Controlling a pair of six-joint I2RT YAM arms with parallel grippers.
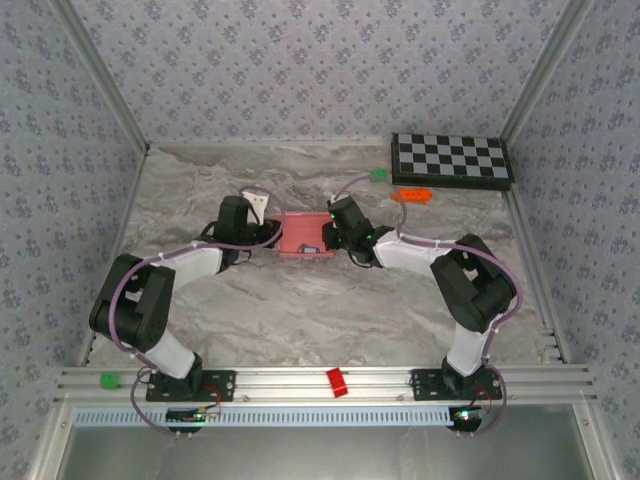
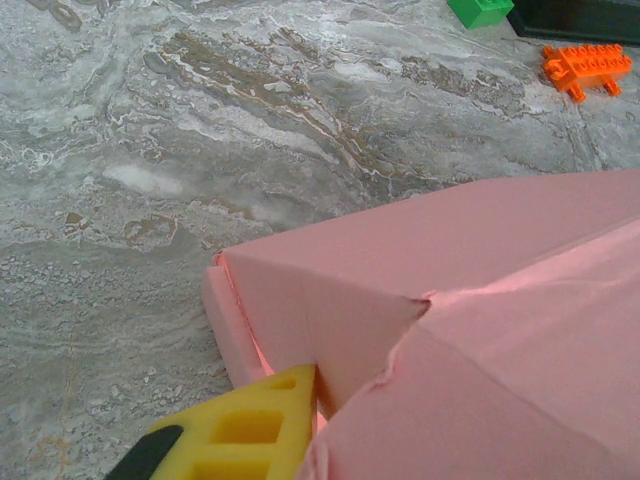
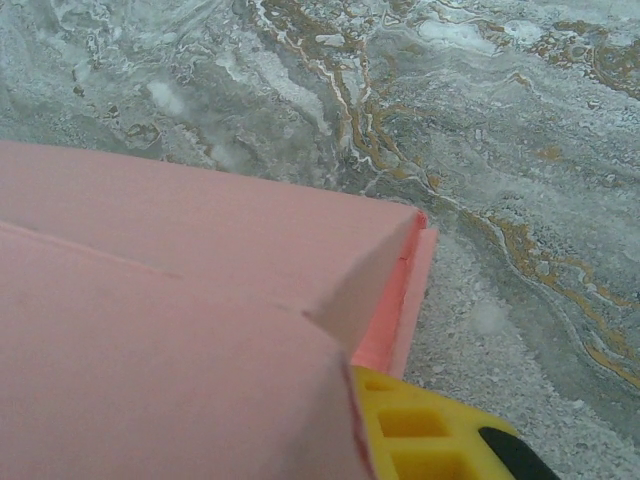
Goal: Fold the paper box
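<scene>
The pink paper box [image 1: 303,238] lies mid-table between my two grippers, partly folded, open at the top. My left gripper [image 1: 268,236] is at its left end. In the left wrist view one yellow finger [image 2: 240,435] presses against the pink card [image 2: 480,300], which hides the other finger; the gripper [image 2: 318,400] is shut on the card. My right gripper [image 1: 336,238] is at the box's right end. There its yellow finger [image 3: 425,435] sits against the pink card [image 3: 180,330] the same way, and the gripper [image 3: 355,405] is shut on it.
At the back right stands a black-and-white checkerboard [image 1: 450,160], with a green block [image 1: 379,175] at its left and an orange toy [image 1: 411,195] in front of it. A small red block [image 1: 337,382] and a green block [image 1: 108,380] rest on the front rail. Patterned walls close in the table.
</scene>
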